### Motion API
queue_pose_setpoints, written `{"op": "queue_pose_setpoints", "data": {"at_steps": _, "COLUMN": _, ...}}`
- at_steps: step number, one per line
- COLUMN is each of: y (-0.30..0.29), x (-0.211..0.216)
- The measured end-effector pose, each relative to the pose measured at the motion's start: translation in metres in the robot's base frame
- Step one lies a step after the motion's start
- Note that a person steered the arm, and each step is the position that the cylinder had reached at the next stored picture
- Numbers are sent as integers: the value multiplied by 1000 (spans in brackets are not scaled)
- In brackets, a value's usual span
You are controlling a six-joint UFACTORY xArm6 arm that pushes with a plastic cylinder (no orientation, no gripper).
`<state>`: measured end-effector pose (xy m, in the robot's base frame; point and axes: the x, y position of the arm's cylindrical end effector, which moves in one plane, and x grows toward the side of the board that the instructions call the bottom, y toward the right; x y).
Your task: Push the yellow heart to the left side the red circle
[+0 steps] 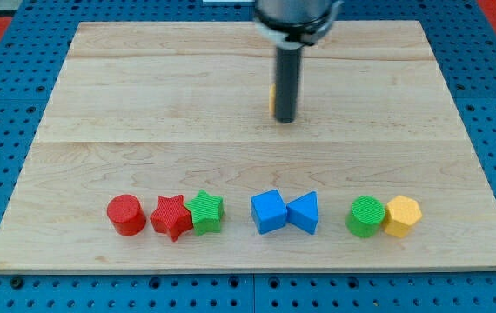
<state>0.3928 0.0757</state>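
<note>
My tip [285, 120] rests on the board in the upper middle of the view. A sliver of a yellow block [272, 99] shows at the rod's left edge; the rod hides most of it, so its shape cannot be made out. The red circle [126, 215] sits at the left end of a row near the view's bottom, far below and left of my tip.
The row along the bottom runs from the red circle to a red star [171, 216], green star [205, 212], blue cube [269, 211], blue triangle [304, 212], green circle [366, 216] and yellow hexagon [402, 216]. The wooden board [144, 104] lies on a blue pegboard.
</note>
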Motion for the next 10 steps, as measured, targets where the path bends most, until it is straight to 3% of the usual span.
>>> {"op": "queue_pose_setpoints", "data": {"at_steps": 1, "y": 44, "x": -5}}
{"op": "queue_pose_setpoints", "data": {"at_steps": 2, "y": 36, "x": -53}}
{"op": "queue_pose_setpoints", "data": {"at_steps": 4, "y": -106, "x": -29}}
{"op": "queue_pose_setpoints", "data": {"at_steps": 6, "y": -71, "x": -91}}
{"op": "queue_pose_setpoints", "data": {"at_steps": 7, "y": -43, "x": -64}}
{"op": "queue_pose_setpoints", "data": {"at_steps": 9, "y": -59, "x": 4}}
{"op": "queue_pose_setpoints", "data": {"at_steps": 10, "y": -18, "x": 1}}
